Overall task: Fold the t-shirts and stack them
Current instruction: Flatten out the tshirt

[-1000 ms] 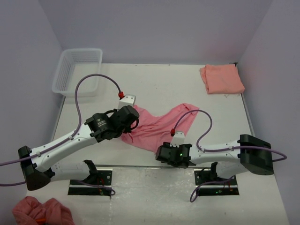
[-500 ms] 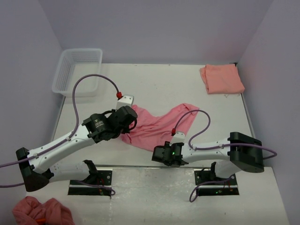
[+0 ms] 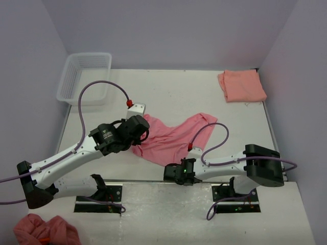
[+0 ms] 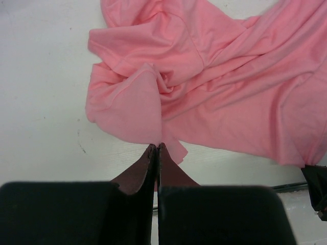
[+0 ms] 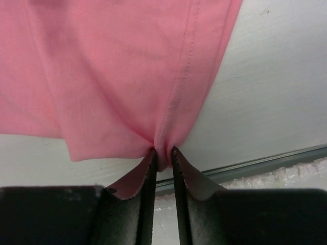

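Observation:
A rose-pink t-shirt (image 3: 171,133) lies crumpled in the middle of the table. My left gripper (image 3: 139,139) hangs over its left edge. In the left wrist view its fingers (image 4: 156,147) are pressed together, with a raised fold of the pink cloth (image 4: 143,102) pinched at the tips. My right gripper (image 3: 168,171) sits low at the shirt's near corner by the table's front edge. Its fingertips (image 5: 163,153) are shut on a bunched hem of the pink shirt (image 5: 127,76). A paler salmon-orange t-shirt (image 3: 241,85) lies folded at the back right corner.
A clear plastic basket (image 3: 84,76) stands at the back left. A pink bundle of cloth (image 3: 46,229) lies off the table at the bottom left. The table's metal front edge (image 5: 265,163) runs just behind my right fingers. Purple walls close in three sides.
My right gripper closed its fingers on the pink shirt's hem. The left arm has barely moved.

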Motion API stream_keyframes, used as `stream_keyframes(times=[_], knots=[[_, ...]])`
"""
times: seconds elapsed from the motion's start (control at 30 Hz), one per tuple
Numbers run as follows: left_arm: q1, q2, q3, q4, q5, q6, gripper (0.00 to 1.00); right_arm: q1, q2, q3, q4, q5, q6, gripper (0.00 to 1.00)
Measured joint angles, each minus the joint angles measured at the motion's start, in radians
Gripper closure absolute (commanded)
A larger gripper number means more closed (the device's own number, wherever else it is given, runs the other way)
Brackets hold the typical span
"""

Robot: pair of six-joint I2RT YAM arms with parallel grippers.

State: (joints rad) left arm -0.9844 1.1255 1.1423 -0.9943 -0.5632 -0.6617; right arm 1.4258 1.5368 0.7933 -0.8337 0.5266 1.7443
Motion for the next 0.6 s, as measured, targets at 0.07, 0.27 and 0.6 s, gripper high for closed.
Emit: stream_keyframes(times=[0.07,0.27,0.6], knots=[[0.0,0.0,0.0,0.0,0.0,0.0,1.0,0.001,-0.009,-0.008,-0.002,-0.005,0.019,0.87],[0.0,0.003,0.0,0.001,-0.006,0.0,1.0,0.0,-0.011,0.001,-0.067,-0.022,0.051,1.0],[0.0,0.039,0.119,-0.037,-0.048,0.012,1.0,-0.202,-0.121,0.24,-0.322,0.096,-0.206,1.0]])
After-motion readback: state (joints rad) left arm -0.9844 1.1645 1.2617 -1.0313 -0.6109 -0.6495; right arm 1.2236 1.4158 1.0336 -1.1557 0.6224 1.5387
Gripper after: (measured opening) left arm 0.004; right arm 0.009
